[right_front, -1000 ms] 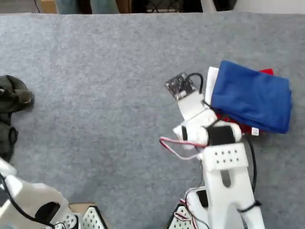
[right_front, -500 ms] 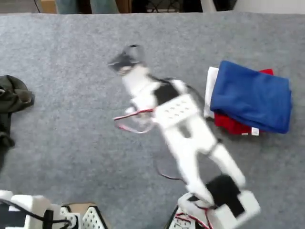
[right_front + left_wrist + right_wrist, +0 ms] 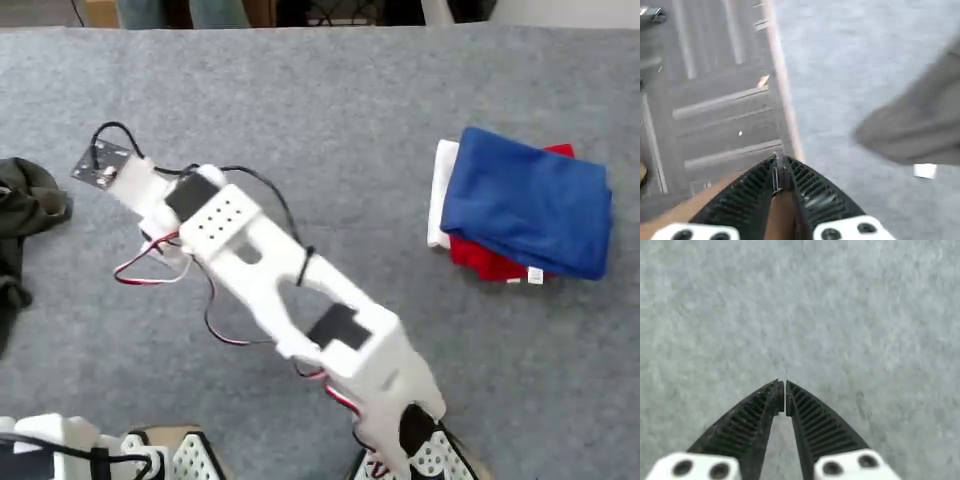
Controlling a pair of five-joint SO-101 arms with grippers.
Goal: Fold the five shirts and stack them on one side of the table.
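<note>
A folded stack (image 3: pixel 520 205) sits near the right edge of the table (image 3: pixel 320 90), about midway between its far and near edges. A blue shirt (image 3: pixel 530 195) lies on top, a red shirt (image 3: pixel 485 262) under it, and a white shirt (image 3: pixel 441 190) shows on the side toward the table's middle. I judge the stack is kept there so the middle stays free for folding. The blue shirt's long axis runs roughly left to right across the table, tipped a little so its right end lies closer to the near edge.

The dark shirt (image 3: pixel 22 205) lies crumpled and unfolded at the left edge. Its bulk is strung along that edge from far to near. The right arm (image 3: pixel 300 290) stretches slantwise from the near edge across to the left part of the table, and its wrist ends just beside that shirt, probably to fetch it toward the middle. The right gripper (image 3: pixel 785 390) hangs over the bare grey cover with its jaws pressed together, holding nothing.

The left gripper (image 3: pixel 781 167), by the near left corner, is also pinched together and empty. It points out over the table's edge toward the floor (image 3: pixel 715 75). The dark shirt lies off to one side of it, with a small white tag (image 3: pixel 925 171) just beside the cloth.
</note>
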